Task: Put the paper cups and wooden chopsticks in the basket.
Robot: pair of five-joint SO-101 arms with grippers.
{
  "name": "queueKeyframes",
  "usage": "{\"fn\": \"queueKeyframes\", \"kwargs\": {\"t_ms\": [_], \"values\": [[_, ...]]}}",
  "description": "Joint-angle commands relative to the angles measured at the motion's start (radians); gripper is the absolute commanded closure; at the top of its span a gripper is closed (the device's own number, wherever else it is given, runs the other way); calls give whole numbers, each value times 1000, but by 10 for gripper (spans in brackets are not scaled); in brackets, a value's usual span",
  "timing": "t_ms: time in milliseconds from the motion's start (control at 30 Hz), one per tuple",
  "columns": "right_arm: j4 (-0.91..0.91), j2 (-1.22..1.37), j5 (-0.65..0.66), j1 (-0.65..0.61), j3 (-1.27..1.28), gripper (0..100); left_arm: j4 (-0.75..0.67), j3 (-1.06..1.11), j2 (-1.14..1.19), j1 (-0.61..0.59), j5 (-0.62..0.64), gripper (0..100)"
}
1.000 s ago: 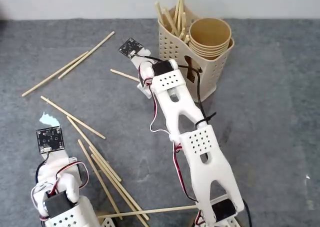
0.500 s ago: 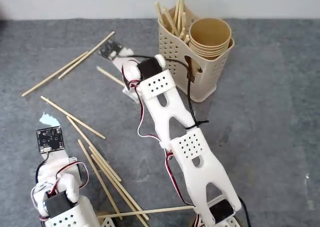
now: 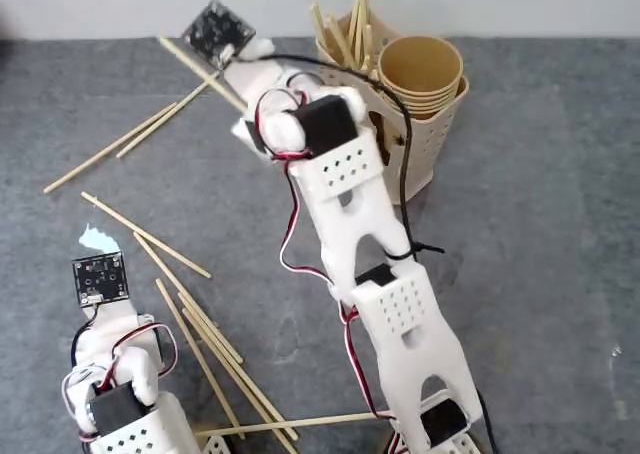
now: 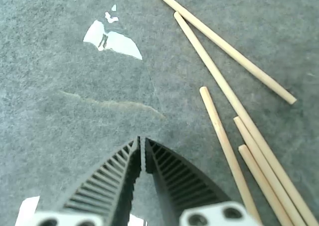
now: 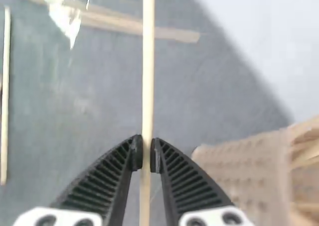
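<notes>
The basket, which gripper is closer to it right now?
Right. The right gripper, shut on a chopstick, is just beside the basket; the left gripper sits far off among loose chopsticks.

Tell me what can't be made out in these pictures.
High view: the right arm covers much of the basket.
High view: the paper cups are nested, so their count is unclear.
Right wrist view: the chopstick in the right gripper runs off the picture at both ends.
Left wrist view: the loose chopsticks are cut off by the edge.
</notes>
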Motion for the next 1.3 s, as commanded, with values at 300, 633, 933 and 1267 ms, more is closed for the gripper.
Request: {"fn": "queueKeyframes", "kwargs": {"t_ms": [300,633,933,1267], "values": [[-252,-189,-224,127,-58,991,3,-8,-17,5,-3,986],[-113,-318,-269,102,-58,991,3,-8,-17,5,-3,986],[93,-440,-308,76,-58,991,3,-8,-17,5,-3,986],[156,-544,-319,67,-54,991,3,-8,-17,5,-3,986]]}}
